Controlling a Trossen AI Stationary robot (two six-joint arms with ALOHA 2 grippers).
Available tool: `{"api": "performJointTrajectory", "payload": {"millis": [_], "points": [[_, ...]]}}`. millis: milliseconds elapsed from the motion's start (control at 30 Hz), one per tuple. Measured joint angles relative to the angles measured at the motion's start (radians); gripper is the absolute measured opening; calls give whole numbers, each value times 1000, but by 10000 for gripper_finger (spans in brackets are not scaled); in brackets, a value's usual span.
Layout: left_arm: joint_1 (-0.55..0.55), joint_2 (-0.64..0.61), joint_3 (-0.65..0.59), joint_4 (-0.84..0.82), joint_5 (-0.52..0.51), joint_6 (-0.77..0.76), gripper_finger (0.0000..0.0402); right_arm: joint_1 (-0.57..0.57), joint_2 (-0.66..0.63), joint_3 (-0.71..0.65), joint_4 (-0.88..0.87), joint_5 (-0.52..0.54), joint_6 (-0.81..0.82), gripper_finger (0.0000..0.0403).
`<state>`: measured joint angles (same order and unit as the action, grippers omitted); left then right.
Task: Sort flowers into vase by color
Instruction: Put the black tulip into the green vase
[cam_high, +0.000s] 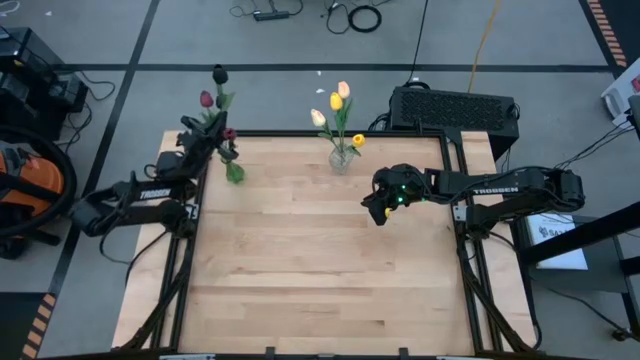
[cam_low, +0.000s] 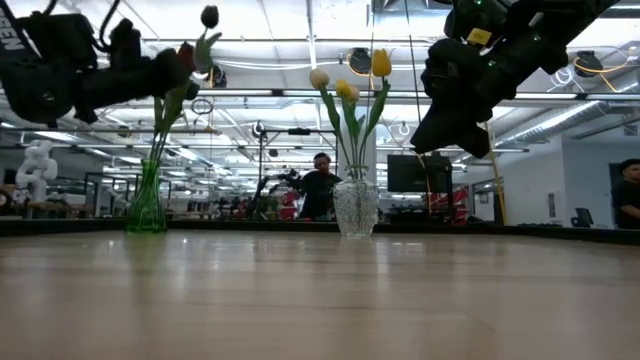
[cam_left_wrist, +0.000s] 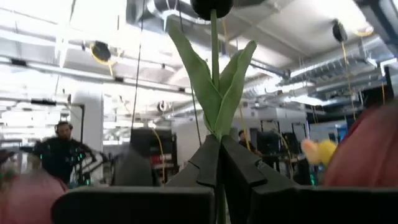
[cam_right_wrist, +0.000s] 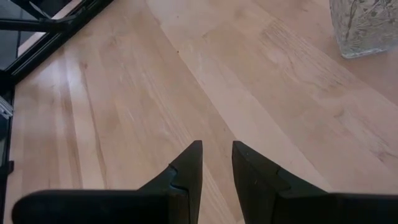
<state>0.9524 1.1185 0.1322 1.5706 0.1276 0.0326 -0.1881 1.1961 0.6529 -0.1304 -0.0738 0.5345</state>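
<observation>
My left gripper (cam_high: 207, 136) stands at the table's far left, above the green vase (cam_high: 235, 172), and is shut on a dark maroon tulip (cam_high: 220, 74). The tulip's head (cam_low: 209, 16) rises above the fingers. Two red tulips (cam_high: 206, 99) stand with their stems in the green vase (cam_low: 147, 200). A clear glass vase (cam_high: 340, 158) at the far middle holds several yellow and cream tulips (cam_high: 337, 100) by their stems. My right gripper (cam_right_wrist: 216, 155) hangs open over bare wood to the right of the clear vase, with nothing between its fingers. My left gripper pinches the dark tulip's stem (cam_left_wrist: 216, 138) just below its two leaves, between its two fingers (cam_left_wrist: 239, 165). The fingers slant upward from the table's left side. The tulip stands upright above them, head up. The gripper hides the stem's lower end.
A black box (cam_high: 455, 108) sits beyond the table's far right corner. The black frame rail (cam_high: 330, 133) runs along the far edge behind both vases. The light wooden tabletop (cam_high: 320, 270) stretches from the vases to the near edge. People stand in the room beyond (cam_low: 320, 185).
</observation>
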Motion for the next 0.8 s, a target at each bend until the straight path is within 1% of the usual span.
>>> {"api": "performJointTrajectory", "payload": {"millis": [167, 300, 400, 533, 600, 633, 700, 800], "points": [[0, -84, 0, 1, 0, 1, 13, 0, 0, 0, 12, 0, -2, 79], [0, -153, 0, 1, -1, 1, 13, 0, 0, 0, 79, 2, -4, 79], [0, -202, 10, 0, -1, 1, 13, 0, 0, 0, 134, 38, -25, 79], [0, -260, 59, -2, 0, -9, 13, -1, 0, 0, 222, 85, -58, 79], [0, -284, 109, -34, 21, -62, 13, -1, 0, 0, 263, 104, -77, 79], [0, -294, 140, -68, 44, -93, 13, -1, 0, 0, 279, 109, -85, 79], [-6, -311, 224, -194, 114, -147, 12, -2, 0, 0, 302, 110, -104, 79], [-43, -319, 383, -526, 240, -184, 5, -2, 0, 0, 303, 134, -110, 79]]}}
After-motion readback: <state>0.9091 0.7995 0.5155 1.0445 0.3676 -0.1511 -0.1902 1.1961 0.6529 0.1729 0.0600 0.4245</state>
